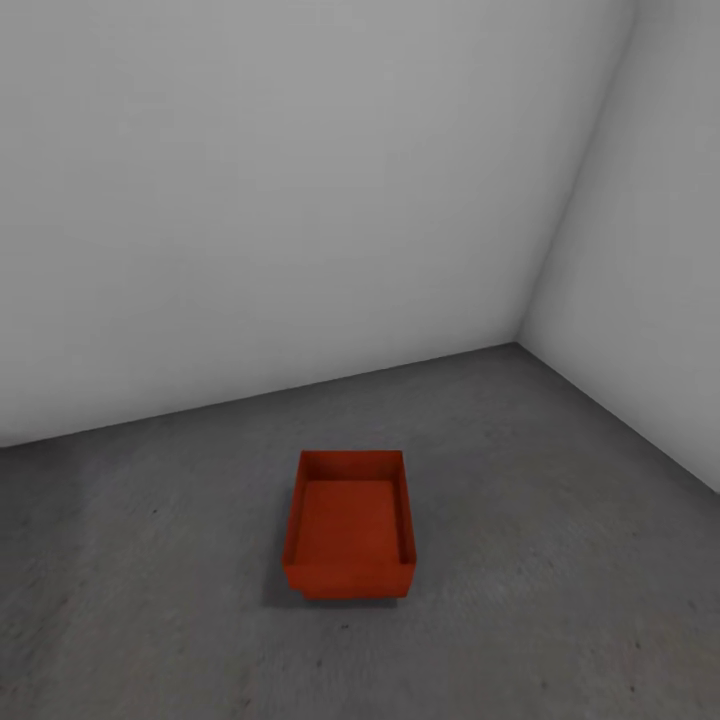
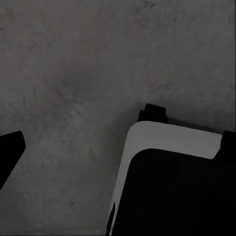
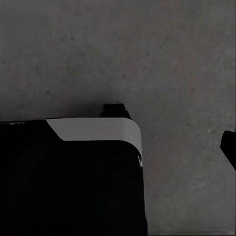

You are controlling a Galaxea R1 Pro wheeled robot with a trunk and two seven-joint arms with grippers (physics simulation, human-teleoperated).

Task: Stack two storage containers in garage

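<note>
One storage container (image 1: 349,525) sits on concrete floor (image 1: 560,600) (gripper states unclear).

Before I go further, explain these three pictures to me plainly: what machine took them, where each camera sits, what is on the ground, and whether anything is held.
A wheeled robot with two arms took them, inside a computer simulation. The big picture comes from the camera on its head, looking forward and down into a corner of white walls. On the grey concrete floor stands one orange-red bin, open at the top and empty. The two dark pictures come from cameras near each arm's jaws, aimed down at the same kind of floor. The black and white shape in each seems to be part of the robot itself. Only a dark tip shows at each picture's edge, so I cannot tell whether the jaws are open. Nothing can be seen held.
</note>
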